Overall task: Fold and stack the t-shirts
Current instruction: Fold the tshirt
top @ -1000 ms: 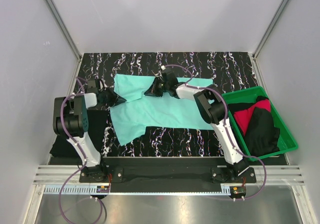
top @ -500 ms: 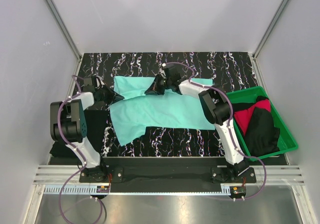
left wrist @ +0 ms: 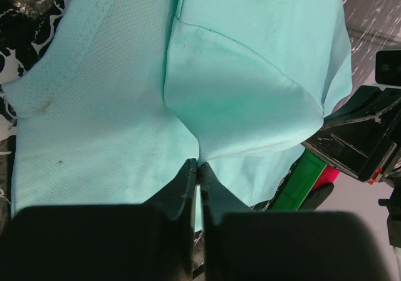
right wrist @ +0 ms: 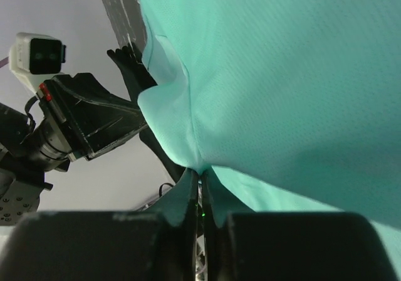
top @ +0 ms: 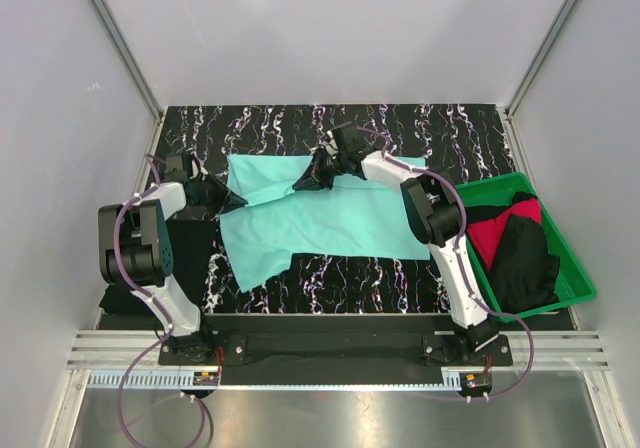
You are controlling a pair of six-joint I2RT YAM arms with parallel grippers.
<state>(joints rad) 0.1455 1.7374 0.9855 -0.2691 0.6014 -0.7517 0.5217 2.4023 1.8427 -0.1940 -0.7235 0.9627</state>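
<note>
The turquoise t-shirt lies spread across the middle of the marbled mat. My left gripper is shut on a pinch of its left edge, and the cloth peaks up from the closed tips. Farther back, my right gripper is shut on a fold near the shirt's far edge, where turquoise cloth rises out of its tips. A red-pink t-shirt and a black t-shirt lie in the tray on the right.
The green tray stands at the mat's right edge. A dark cloth lies on the left beside my left arm's base. The cell's white walls close in the mat on three sides.
Both arms have risen slightly while holding the turquoise shirt. Its far edge has shifted a little with them. The tray's contents have not moved.
</note>
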